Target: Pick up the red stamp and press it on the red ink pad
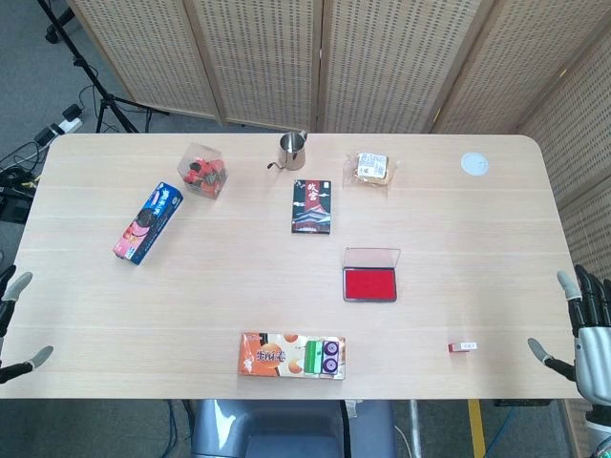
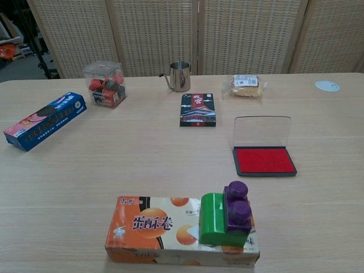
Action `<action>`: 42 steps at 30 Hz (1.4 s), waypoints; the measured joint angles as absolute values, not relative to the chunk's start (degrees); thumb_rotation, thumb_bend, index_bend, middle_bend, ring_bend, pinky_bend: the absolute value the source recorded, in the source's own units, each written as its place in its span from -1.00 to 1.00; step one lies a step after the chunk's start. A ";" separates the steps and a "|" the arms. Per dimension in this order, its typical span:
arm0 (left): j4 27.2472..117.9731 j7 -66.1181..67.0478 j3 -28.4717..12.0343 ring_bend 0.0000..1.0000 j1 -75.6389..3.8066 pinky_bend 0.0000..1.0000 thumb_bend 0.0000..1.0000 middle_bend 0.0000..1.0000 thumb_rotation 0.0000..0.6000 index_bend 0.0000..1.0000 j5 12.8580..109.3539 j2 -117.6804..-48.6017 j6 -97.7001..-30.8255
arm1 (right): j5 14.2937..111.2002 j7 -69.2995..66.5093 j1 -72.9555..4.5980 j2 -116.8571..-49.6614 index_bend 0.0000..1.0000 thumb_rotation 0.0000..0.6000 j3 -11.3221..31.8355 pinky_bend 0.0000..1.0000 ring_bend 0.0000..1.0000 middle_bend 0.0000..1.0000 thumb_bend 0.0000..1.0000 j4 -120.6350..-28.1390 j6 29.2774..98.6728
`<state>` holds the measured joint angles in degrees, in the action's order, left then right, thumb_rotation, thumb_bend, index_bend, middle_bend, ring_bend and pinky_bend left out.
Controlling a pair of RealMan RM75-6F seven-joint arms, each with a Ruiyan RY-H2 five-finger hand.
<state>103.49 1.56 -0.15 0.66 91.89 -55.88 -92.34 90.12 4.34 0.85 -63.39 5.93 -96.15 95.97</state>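
Well, the red stamp (image 1: 462, 347) lies on the worktop (image 1: 191, 286), near and to the right of the open red ink pad (image 1: 370, 283); both the left hand (image 1: 13, 329) and the right hand (image 1: 584, 329) hover empty, fingers spread.

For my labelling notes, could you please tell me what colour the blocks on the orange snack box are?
Green and purple blocks sit on the orange snack box; clearest in the chest view.
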 measured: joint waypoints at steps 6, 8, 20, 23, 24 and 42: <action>103.38 1.51 -0.26 -1.00 0.52 -1.00 -1.00 -1.00 1.00 -1.00 91.46 -55.88 -91.90 | 90.00 4.95 0.61 -63.54 -1.00 1.00 5.75 -1.00 -1.00 -1.00 -1.00 -95.98 95.21; 103.40 1.46 -0.31 -1.00 0.39 -1.00 -1.00 -1.00 1.00 -1.00 91.09 -55.84 -91.52 | 90.02 5.04 0.50 -63.59 -1.00 1.00 5.71 -1.00 -1.00 -1.00 -1.00 -95.78 95.00; 103.62 0.64 -0.73 -1.00 0.59 -1.00 -1.00 -1.00 1.00 -1.00 90.35 -55.41 -91.97 | 93.55 -2.68 -0.68 -64.67 -1.00 1.00 5.72 0.55 0.49 0.40 -1.00 -88.65 95.86; 103.70 1.00 -0.80 -1.00 0.65 -1.00 -1.00 -1.00 1.00 -1.00 90.38 -55.48 -92.18 | 97.14 -3.56 -1.49 -65.86 -1.00 1.00 4.04 0.97 0.83 0.71 -1.00 -84.47 95.35; 103.71 1.17 -0.82 -1.00 0.66 -1.00 -1.00 -1.00 1.00 -1.00 90.37 -55.53 -92.21 | 98.77 -3.85 -1.91 -66.36 -1.00 1.00 2.98 1.00 0.91 0.77 -1.00 -82.91 94.75; 103.35 3.54 -1.09 -1.00 0.18 -1.00 -1.00 -1.00 1.00 -1.00 89.79 -56.27 -91.20 | 103.86 -0.90 -8.92 -67.37 -0.66 1.00 -2.90 1.00 1.00 0.88 -0.99 -82.01 80.82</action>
